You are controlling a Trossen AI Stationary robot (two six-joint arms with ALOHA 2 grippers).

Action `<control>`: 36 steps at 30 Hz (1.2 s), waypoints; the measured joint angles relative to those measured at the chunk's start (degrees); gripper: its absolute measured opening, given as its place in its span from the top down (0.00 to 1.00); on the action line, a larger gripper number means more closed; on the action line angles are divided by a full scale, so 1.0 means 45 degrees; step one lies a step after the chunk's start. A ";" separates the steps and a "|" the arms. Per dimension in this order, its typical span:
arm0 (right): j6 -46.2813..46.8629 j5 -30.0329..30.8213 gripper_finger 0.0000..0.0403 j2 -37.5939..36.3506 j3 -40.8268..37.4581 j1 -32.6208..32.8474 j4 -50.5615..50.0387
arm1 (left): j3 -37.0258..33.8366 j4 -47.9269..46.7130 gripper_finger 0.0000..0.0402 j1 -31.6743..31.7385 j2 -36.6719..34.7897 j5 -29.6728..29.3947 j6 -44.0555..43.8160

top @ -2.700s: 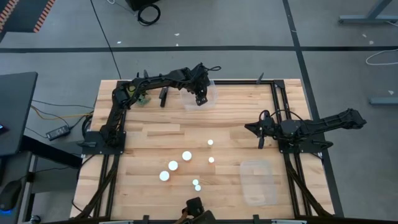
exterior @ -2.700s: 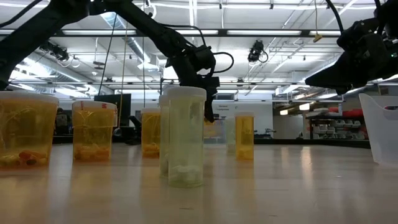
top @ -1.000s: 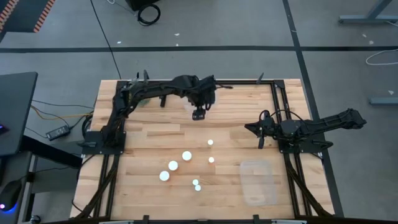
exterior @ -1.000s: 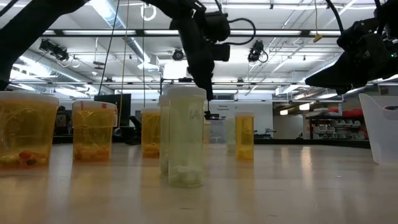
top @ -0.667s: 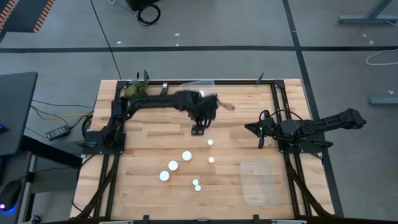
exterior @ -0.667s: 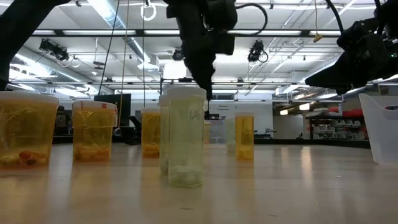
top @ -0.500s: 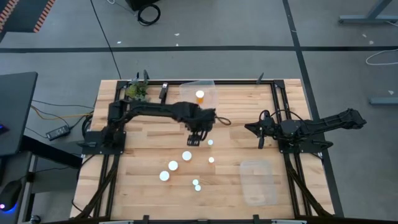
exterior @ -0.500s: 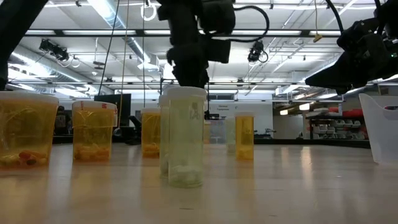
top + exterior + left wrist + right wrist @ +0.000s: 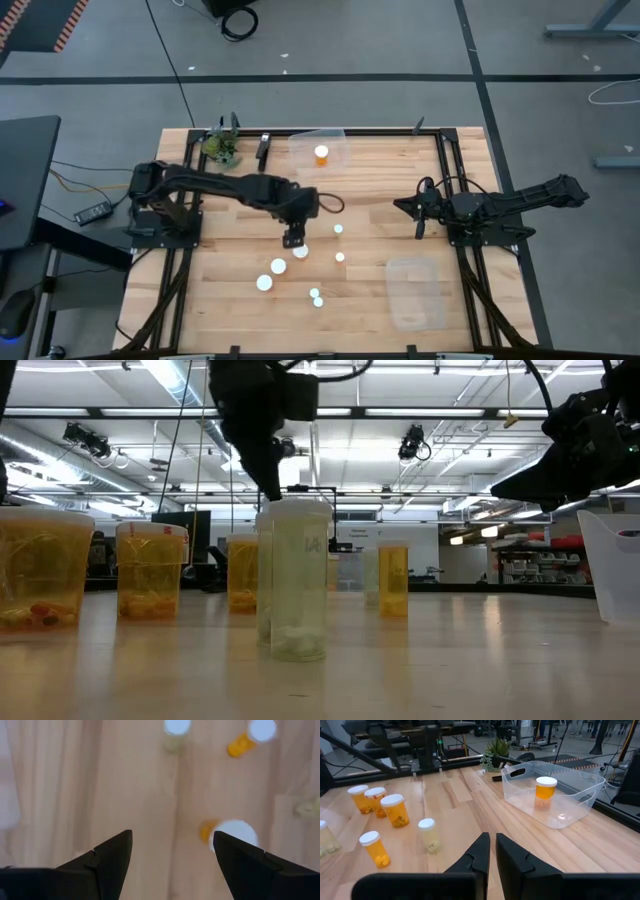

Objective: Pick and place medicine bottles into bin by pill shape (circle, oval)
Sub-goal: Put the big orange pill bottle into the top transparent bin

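the left gripper [image 9: 291, 240] is held over the table [image 9: 240, 280], its jaws spread and empty, just beside the nearest of seven medicine bottles [image 9: 300, 250] grouped at the table's middle. the right gripper [image 9: 418, 228] is parked at the right side, jaws pressed together. an eighth orange bottle [image 9: 321, 154] is seen upright inside the clear bin [image 9: 338, 140] at the far edge.

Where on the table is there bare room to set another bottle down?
Bare wood lies between the far bin and the right gripper, and left of the near bin. It is crowded around the bottles at centre, where the open left gripper hovers.
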 joint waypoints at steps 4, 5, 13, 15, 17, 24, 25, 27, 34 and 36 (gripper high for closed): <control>0.0000 0.0000 0.91 -0.0005 0.0000 -0.0002 0.0000 | -0.0142 -0.0765 0.29 -0.0531 -0.0040 -0.0010 -0.0799; 0.0000 0.0002 0.91 -0.0005 0.0000 0.0002 -0.0005 | -0.0135 -0.0897 0.29 -0.0681 -0.0005 -0.0011 -0.0875; 0.0000 0.0001 0.91 -0.0002 0.0000 -0.0003 -0.0005 | -0.0132 -0.1039 0.29 -0.1646 0.0096 0.0024 -0.1564; 0.0000 0.0000 0.91 -0.0005 0.0000 0.0001 -0.0005 | -0.0132 -0.1015 0.29 -0.1650 0.0096 0.0002 -0.1901; 0.0000 0.0000 0.91 -0.0005 0.0000 -0.0003 -0.0004 | -0.0132 -0.0912 0.29 -0.1641 0.0096 -0.0005 -0.2208; 0.0000 -0.0001 0.91 -0.0005 0.0000 -0.0003 -0.0005 | -0.0131 -0.0737 0.24 -0.1664 0.0168 0.0000 -0.2505; 0.0000 0.0001 0.91 -0.0005 0.0000 0.0002 -0.0005 | -0.0127 -0.0705 0.21 -0.1689 0.0257 0.0004 -0.2500; 0.0000 0.0000 0.91 -0.0005 0.0000 0.0001 -0.0005 | -0.0132 -0.0767 0.16 -0.1740 0.0455 0.0067 -0.2279; 0.0000 0.0002 0.91 -0.0005 0.0000 0.0002 -0.0005 | -0.0132 -0.0729 0.01 -0.1946 0.1269 0.0219 -0.1734; 0.0000 0.0000 0.91 0.0000 0.0000 0.0001 -0.0005 | -0.0132 -0.0713 0.02 -0.1932 0.1380 0.0199 -0.1739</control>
